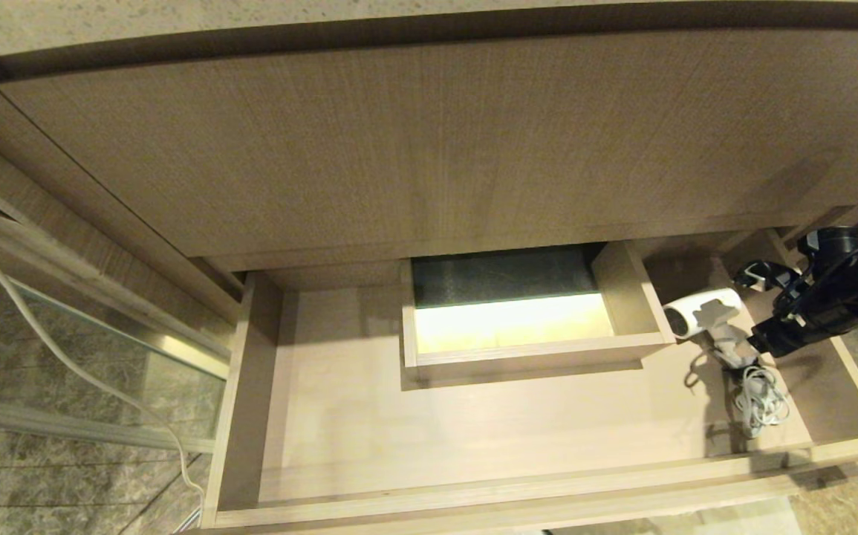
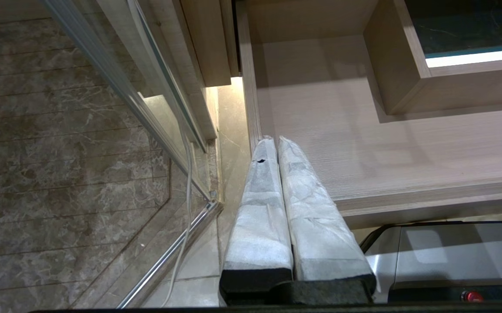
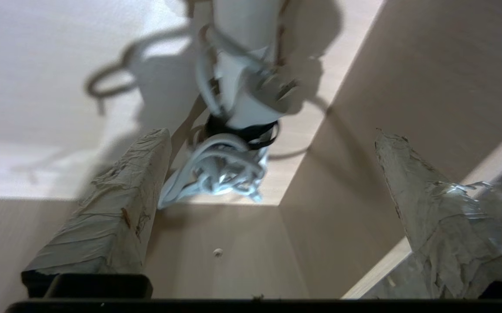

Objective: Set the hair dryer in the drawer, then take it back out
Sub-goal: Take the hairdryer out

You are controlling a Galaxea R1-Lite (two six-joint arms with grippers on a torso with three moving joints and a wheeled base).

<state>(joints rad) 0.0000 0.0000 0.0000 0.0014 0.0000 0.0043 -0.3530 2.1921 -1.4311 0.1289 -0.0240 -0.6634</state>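
Hair dryer lies in drawer at 3 o'clock; right gripper jaws wide open, empty; left gripper jaws closed. Risk: snagging bundled cord when regrasping.

I see the white hair dryer lying on its side in the open wood-grain drawer, at its right end, bundled cord beside it.

Hair dryer barrel beyond the right wrist view's edge, its plug blurred.
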